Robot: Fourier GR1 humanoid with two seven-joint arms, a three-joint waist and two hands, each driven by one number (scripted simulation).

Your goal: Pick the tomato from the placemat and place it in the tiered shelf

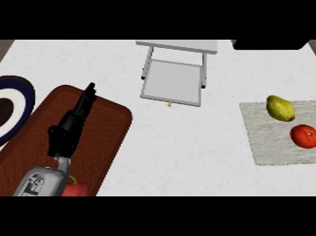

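Left robot hand (70, 126) open, far from the placemat (289, 133); approach the tomato (306, 136) from above, avoiding the pear (280, 108).

My left forearm is covering most of a small red object (77, 189) at the lower edge, so I cannot tell what it is. The picture's left edge is cutting off the dark-rimmed plate (10, 99). My right robot hand is not showing. The upper edge is cropping a black object (269, 44).
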